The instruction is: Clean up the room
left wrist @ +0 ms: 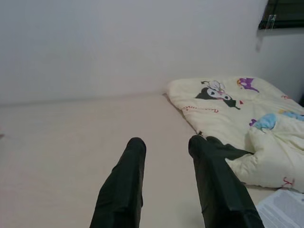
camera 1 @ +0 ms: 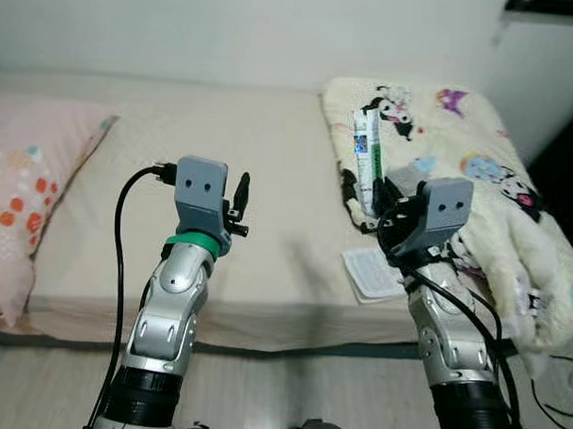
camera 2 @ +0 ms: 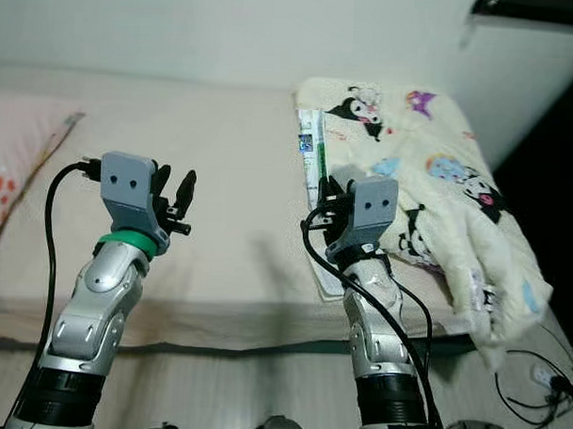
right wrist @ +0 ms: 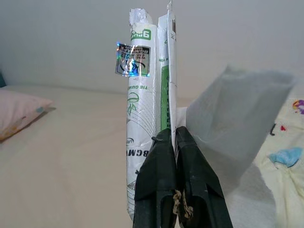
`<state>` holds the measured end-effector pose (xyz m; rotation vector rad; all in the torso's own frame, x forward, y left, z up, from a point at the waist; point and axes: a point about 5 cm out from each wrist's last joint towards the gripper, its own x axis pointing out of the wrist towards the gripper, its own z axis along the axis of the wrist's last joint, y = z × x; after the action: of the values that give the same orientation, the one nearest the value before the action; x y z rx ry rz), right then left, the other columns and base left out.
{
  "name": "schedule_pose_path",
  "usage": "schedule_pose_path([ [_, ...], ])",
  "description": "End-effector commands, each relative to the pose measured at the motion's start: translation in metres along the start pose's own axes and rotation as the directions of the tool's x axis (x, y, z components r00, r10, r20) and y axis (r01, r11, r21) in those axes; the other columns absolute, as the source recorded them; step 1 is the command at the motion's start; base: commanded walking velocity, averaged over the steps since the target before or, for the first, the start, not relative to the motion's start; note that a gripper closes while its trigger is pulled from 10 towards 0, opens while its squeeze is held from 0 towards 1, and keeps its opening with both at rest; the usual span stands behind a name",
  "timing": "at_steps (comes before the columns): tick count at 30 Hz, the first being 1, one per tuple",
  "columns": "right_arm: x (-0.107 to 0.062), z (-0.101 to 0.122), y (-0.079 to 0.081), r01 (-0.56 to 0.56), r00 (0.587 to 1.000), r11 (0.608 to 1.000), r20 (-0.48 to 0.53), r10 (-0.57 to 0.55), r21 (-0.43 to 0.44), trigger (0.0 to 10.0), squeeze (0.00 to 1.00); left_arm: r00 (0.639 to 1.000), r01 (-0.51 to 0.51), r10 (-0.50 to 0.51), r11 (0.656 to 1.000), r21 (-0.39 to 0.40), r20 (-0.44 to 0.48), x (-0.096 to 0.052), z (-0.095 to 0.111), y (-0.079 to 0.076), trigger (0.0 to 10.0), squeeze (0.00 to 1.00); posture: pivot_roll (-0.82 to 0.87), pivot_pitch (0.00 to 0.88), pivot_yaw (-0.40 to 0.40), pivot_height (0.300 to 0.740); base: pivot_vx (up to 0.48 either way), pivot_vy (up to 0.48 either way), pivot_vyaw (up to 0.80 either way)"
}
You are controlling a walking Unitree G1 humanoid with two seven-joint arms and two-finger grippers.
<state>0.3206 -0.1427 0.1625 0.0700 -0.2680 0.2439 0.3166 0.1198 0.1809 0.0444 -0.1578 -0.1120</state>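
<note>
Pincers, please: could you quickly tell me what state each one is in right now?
Left pincer: open, holding nothing, above the bed.
Right pincer: closed on the white-and-green packet, held upright.

Cream bed sheet, pale yellow blanket with black, purple and blue cartoon characters, pink pillow with red, orange and teal dots, white and green packet with a shiny sticker, white wall
</note>
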Motion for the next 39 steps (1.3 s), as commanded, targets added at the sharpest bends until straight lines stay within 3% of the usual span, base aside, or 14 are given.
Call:
schedule_pose_path([
  [1, -0.001, -0.001, 0.004, -0.013, 1.000, 1.000, -0.005, 0.013, 0.021, 10.0, 0.00, 1.000, -0.004, 0.004, 1.000, -0.001, -0.029, 0.000, -0.004, 0.002, 10.0, 0.00, -0.06, 0.057, -0.022, 0.720, 0.000, 0.000, 0.00],
  [10, 0.000, -0.006, 0.004, -0.016, 0.999, 0.999, -0.038, 0.015, -0.028, 10.0, 0.00, 0.999, 0.014, -0.014, 1.000, 0.004, -0.047, -0.002, -0.008, 0.002, 10.0, 0.00, -0.06, 0.055, -0.019, 0.720, 0.000, 0.000, 0.42],
  [17, -0.014, -0.040, 0.005, -0.043, 0.986, 0.997, -0.161, 0.033, -0.060, 10.0, 0.00, 0.963, 0.083, -0.078, 0.996, 0.009, -0.257, -0.028, -0.063, 0.008, 10.0, 0.00, -0.06, 0.058, -0.018, 0.720, 0.000, 0.000, 0.75],
  [19, -0.014, -0.040, 0.005, -0.043, 0.986, 0.997, -0.161, 0.033, -0.060, 10.0, 0.00, 0.963, 0.083, -0.078, 0.996, 0.009, -0.257, -0.028, -0.063, 0.008, 10.0, 0.00, -0.06, 0.058, -0.018, 0.720, 0.000, 0.000, 0.74],
  [21, -0.035, -0.080, 0.004, -0.072, 0.945, 0.994, -0.326, 0.040, -0.086, 10.0, 0.00, 0.910, 0.055, -0.049, 0.999, 0.001, -0.412, -0.051, -0.104, 0.017, 10.0, 0.00, -0.05, 0.060, -0.023, 0.720, 0.000, 0.000, 0.74],
  [27, -0.045, -0.095, 0.004, -0.072, 0.922, 0.995, -0.386, 0.038, -0.074, 10.0, 0.00, 0.889, -0.022, 0.020, 1.000, 0.002, -0.457, -0.058, -0.115, 0.022, 10.0, 0.00, -0.04, 0.071, -0.028, 0.720, 0.000, 0.000, 0.74],
  [34, -0.053, -0.109, 0.004, -0.044, 0.905, 0.997, -0.426, 0.009, -0.071, 10.0, 0.00, 0.872, 0.007, 0.027, 0.998, 0.069, -0.488, -0.067, -0.130, 0.025, 10.0, 0.00, -0.04, 0.041, -0.014, 0.720, 0.000, 0.000, 0.74],
  [39, -0.068, -0.131, 0.010, -0.038, 0.864, 0.998, -0.504, 0.004, -0.057, 10.0, 0.00, 0.841, -0.038, 0.088, 0.994, 0.104, -0.534, -0.073, -0.152, 0.044, 10.0, 0.00, -0.04, 0.000, -0.014, 0.720, 0.000, 0.000, 0.74],
])
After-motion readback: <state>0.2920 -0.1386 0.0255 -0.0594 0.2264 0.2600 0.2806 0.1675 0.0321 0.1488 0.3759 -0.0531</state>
